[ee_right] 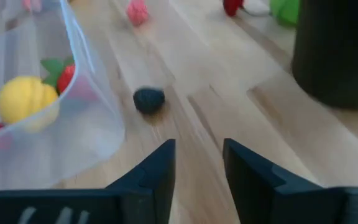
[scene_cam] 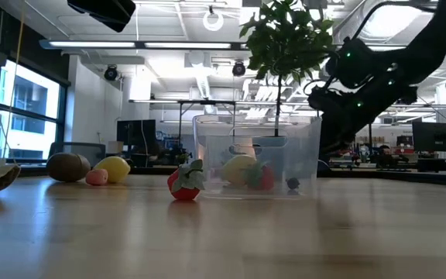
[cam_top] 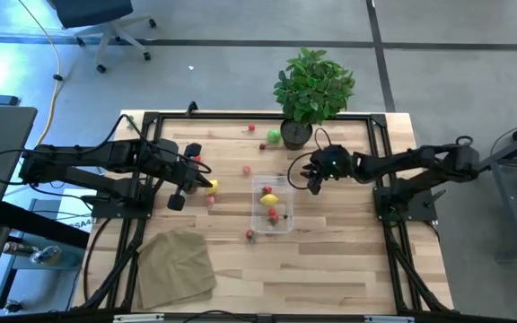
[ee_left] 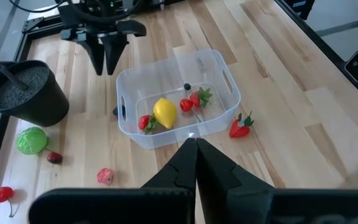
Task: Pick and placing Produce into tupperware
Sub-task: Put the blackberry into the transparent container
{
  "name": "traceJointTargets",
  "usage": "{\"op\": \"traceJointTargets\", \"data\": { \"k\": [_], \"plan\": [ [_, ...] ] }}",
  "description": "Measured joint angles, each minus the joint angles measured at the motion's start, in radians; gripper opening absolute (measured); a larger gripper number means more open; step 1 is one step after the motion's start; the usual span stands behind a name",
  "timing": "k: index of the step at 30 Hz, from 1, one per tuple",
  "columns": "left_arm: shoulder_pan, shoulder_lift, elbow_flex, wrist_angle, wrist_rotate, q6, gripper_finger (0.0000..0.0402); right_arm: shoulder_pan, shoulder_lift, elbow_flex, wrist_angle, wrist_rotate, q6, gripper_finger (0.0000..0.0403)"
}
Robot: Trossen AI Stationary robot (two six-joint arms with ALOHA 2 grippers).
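The clear tupperware (cam_top: 272,208) stands mid-table. In it lie a yellow lemon (ee_left: 165,112), strawberries (ee_left: 197,98) and a small dark piece (ee_left: 187,87). More produce is loose on the wood: a strawberry (ee_left: 240,126) by the near wall, and a small dark berry (ee_right: 148,99) just outside the far wall. My right gripper (ee_right: 199,165) stands open, low over the table a little short of that berry, beside the black pot (ee_right: 337,50). My left gripper (ee_left: 196,152) is shut and empty, high over the table's left side.
A potted plant (cam_top: 312,90) stands at the far edge, close to my right gripper. A green piece (ee_left: 31,140), cherries (ee_left: 55,157) and a pink piece (ee_left: 105,176) lie near it. A lemon (scene_cam: 114,168) and a brown fruit (scene_cam: 68,167) lie left. A tan cloth (cam_top: 176,265) covers the near-left corner.
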Motion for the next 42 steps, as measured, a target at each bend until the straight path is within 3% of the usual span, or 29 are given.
{"op": "traceJointTargets", "data": {
  "k": [9, 20, 27, 42],
  "plan": [
    [0.0, 0.0, 0.0, 0.0, 0.0, 0.0, 0.0001, -0.025, 0.134, 0.0, 0.083, -0.136, -0.266, 0.0186],
    [0.0, 0.0, 0.0, 0.0, 0.0, 0.0, 0.0001, -0.025, 0.261, 0.001, 0.23, -0.173, -0.479, 0.0193],
    [0.0, 0.0, 0.0, 0.0, 0.0, 0.0, 0.0001, -0.025, 0.266, 0.01, 0.313, -0.14, -0.412, 0.0193],
    [0.0, 0.0, 0.0, 0.0, 0.0, 0.0, 0.0001, -0.025, 0.384, 0.19, 0.138, -0.244, -0.444, 0.0193]
  ]
}}
